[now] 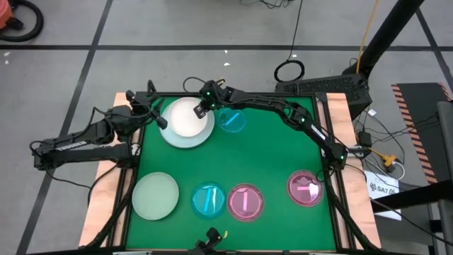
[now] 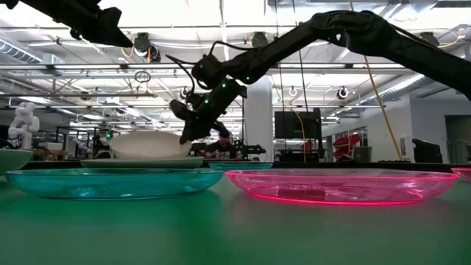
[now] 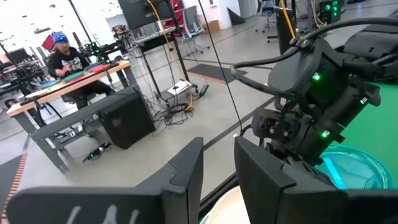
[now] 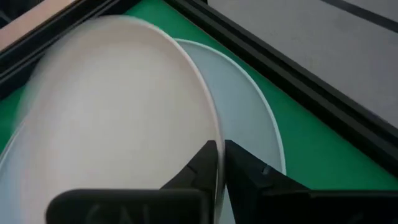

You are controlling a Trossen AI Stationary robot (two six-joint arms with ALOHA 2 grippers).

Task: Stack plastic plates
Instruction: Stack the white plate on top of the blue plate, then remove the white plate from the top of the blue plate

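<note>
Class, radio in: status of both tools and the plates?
Right tool pinching white plate rim over pale plate at the back. Left tool beside it, empty. Cyan plate nearby, clear.

1. The right arm reaches from the table's right edge diagonally across to the far left part, its links stretched long and low in the high view.
2. The right gripper (image 1: 201, 108) sits at the far end of that reach; in the low view (image 2: 188, 126) it angles downward from the wrist.
3. Its fingers (image 4: 202, 163) stand close together with only a thin gap, seemingly pinching something thin, though the wrist view is too blurred to be sure.
4. The left arm lies folded along the table's left edge.
5. The left gripper (image 1: 157, 117) points toward the right gripper, held raised, its fingers (image 3: 186, 171) parted with a clear gap.
</note>
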